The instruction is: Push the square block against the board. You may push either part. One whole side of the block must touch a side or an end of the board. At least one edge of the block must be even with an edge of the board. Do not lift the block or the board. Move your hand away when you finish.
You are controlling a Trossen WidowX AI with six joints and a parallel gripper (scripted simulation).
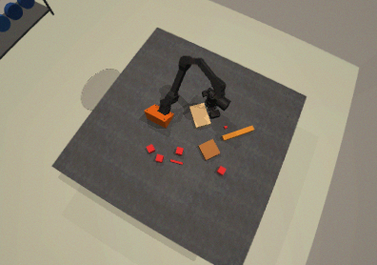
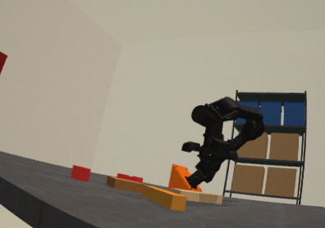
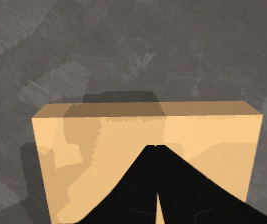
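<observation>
The square block [image 1: 209, 150] [image 2: 123, 184] is brown and lies flat on the dark table. The board, by its shape the long orange bar [image 1: 238, 132] [image 2: 164, 198], lies at an angle with a gap between it and the block. A pale tan rectangular block [image 1: 200, 116] [image 2: 197, 196] [image 3: 210, 132] lies flat nearer the arm's base, apart from both. My gripper [image 3: 155, 154] is shut and empty, over the tan block's top face in the wrist view. Whether it touches that face I cannot tell. In the top and exterior views the fingertips are hard to make out against the arm.
The arm's orange base [image 1: 159, 116] [image 2: 179, 178] stands beside the tan block. Red cubes [image 1: 150, 149] [image 1: 159, 158] [image 1: 179, 151] and a thin red stick [image 1: 176, 161] lie left of the square block. Another red cube [image 1: 222, 171] lies below it. A tiny red piece [image 1: 226, 127] is near the board.
</observation>
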